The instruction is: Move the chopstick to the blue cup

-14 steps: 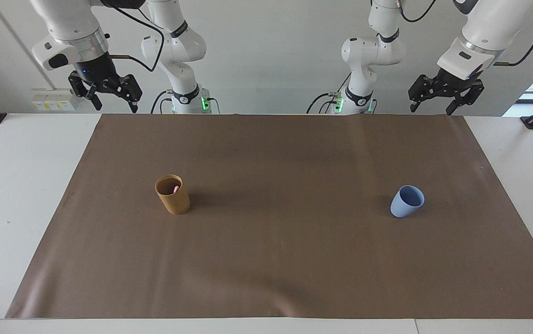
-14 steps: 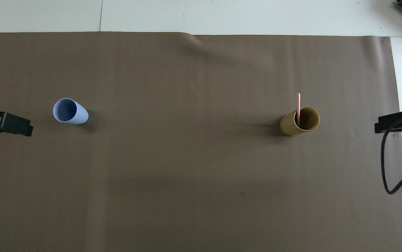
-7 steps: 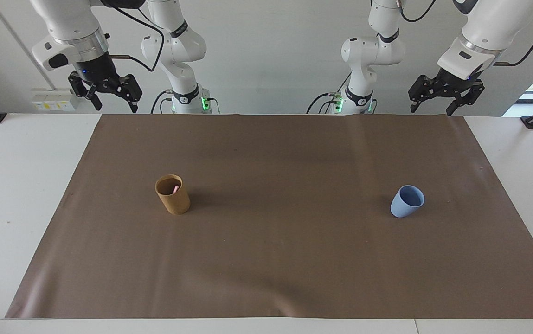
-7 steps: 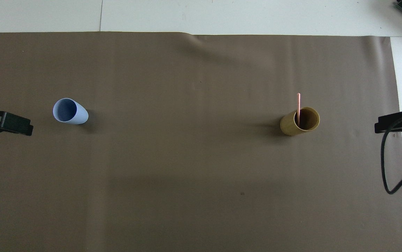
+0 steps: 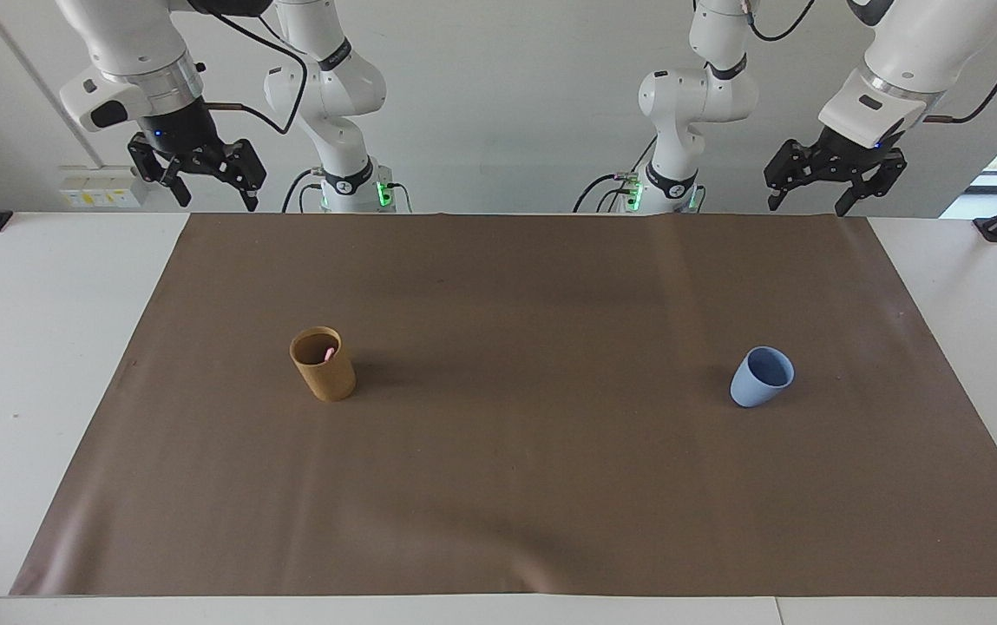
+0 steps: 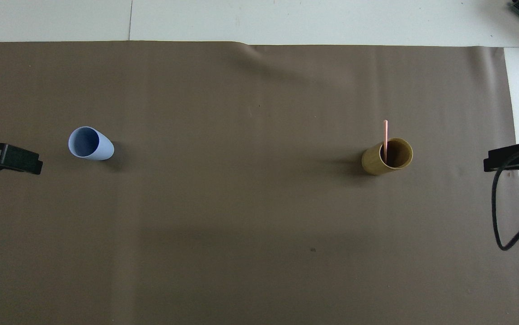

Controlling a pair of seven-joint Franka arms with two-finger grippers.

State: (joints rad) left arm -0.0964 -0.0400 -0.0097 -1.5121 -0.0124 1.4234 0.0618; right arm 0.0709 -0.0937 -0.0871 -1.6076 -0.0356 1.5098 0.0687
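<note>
The right pincer [image 5: 212, 184] hangs in the air with its fingers spread and nothing between them, high above the right arm's end of the desk, about midway between front and back. The left pincer [image 5: 810, 188] hangs likewise, fingers apart and empty, high above the left arm's end of the desk, about midway between front and back. A brown mat [image 5: 515, 486] covers most of the desk [image 5: 29, 347]. On it, toward the right arm's end, a tan cup [image 5: 323, 364] stands upright with the chopstick [image 6: 385, 137] standing in it, its pink tip above the rim. The blue cup [image 5: 761, 377] stands upright toward the left arm's end, well apart from the tan cup.
</note>
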